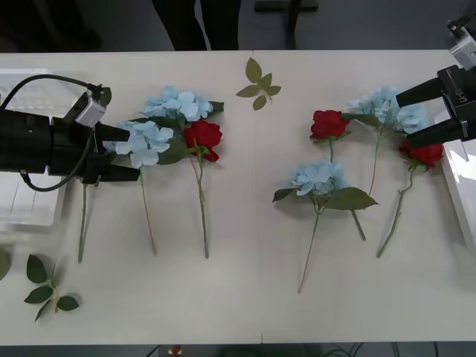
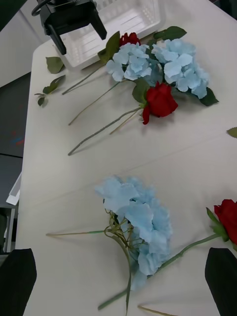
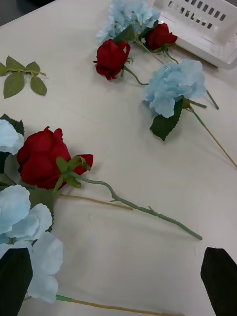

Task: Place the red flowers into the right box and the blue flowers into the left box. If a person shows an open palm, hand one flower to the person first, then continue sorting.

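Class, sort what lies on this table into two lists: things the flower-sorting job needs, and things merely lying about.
Needed: red flowers, blue flowers, left box, right box, left gripper, right gripper.
Lying about: leaf sprig at the far edge, leaf sprig at the near left.

On the table (image 1: 238, 297), two flower groups lie apart. The left group holds two blue flowers (image 1: 160, 123) with a red flower (image 1: 202, 137) just right of them. The right group has a red flower (image 1: 328, 123) far, a blue cluster (image 1: 318, 178) nearer, another blue cluster (image 1: 387, 108) and a red flower (image 1: 422, 154) further right. The left box (image 1: 30, 208) sits at the left edge, the right box (image 1: 461, 193) at the right edge. A leaf sprig (image 1: 256, 83) lies far centre, another (image 1: 48, 286) near left.
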Robot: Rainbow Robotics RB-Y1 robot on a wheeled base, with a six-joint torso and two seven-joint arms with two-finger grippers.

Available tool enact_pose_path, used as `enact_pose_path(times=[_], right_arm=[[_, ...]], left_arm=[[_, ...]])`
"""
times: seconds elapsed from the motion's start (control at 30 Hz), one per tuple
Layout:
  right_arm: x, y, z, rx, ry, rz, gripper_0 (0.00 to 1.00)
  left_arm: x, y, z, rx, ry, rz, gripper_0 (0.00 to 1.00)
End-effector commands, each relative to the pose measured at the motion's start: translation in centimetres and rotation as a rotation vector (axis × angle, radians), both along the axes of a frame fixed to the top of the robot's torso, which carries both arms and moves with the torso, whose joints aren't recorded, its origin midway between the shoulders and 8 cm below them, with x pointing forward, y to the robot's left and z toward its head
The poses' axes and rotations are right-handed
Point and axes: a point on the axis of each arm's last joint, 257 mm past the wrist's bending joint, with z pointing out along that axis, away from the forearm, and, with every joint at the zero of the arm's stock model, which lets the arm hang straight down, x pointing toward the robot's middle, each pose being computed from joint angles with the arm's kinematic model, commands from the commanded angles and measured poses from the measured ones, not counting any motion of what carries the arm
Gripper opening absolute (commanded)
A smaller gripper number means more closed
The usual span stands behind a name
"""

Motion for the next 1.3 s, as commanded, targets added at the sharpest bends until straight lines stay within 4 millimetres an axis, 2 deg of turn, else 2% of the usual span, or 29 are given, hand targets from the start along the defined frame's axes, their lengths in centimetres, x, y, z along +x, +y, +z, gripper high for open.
enact_pose_path(times=[0.03,0.17,0.4,0.57,0.73,0.87,1.03,1.17,1.3], right_arm=[[-0.2,0.4,0.4,0.001,-0.024,0.023,1.0],[0.5,0.5,1.6,-0.02,-0.059,0.022,1.0],[1.5,-1.6,-0.1,-0.119,-0.05,-0.037,1.0],[3.1,-4.2,-1.0,-0.21,-0.07,-0.124,1.0],[4.9,-6.9,-2.3,-0.349,-0.11,-0.21,1.0],[5.9,-7.4,-3.2,-0.37,-0.009,-0.414,1.0],[6.7,-6.6,-5.0,-0.325,0.135,-0.635,1.0],[6.8,-6.9,-7.2,-0.295,0.235,-0.77,1.0],[6.6,-8.3,-8.8,-0.264,0.311,-0.911,1.0]], left_arm=[[-0.8,-0.8,-1.4,-0.037,0.007,-0.009,1.0],[-0.6,-0.8,-0.6,-0.051,-0.001,-0.013,1.0],[1.0,-0.3,2.5,-0.063,-0.046,0.009,1.0],[3.8,1.0,5.2,-0.076,0.046,0.163,1.0],[7.1,3.1,6.1,-0.047,0.154,0.388,1.0],[9.1,5.3,6.3,-0.062,0.234,0.581,1.0],[10.3,8.8,5.9,-0.099,0.303,0.798,1.0],[10.5,12.5,4.7,-0.101,0.32,0.993,1.0],[9.9,14.7,3.2,-0.113,0.334,1.122,1.0]])
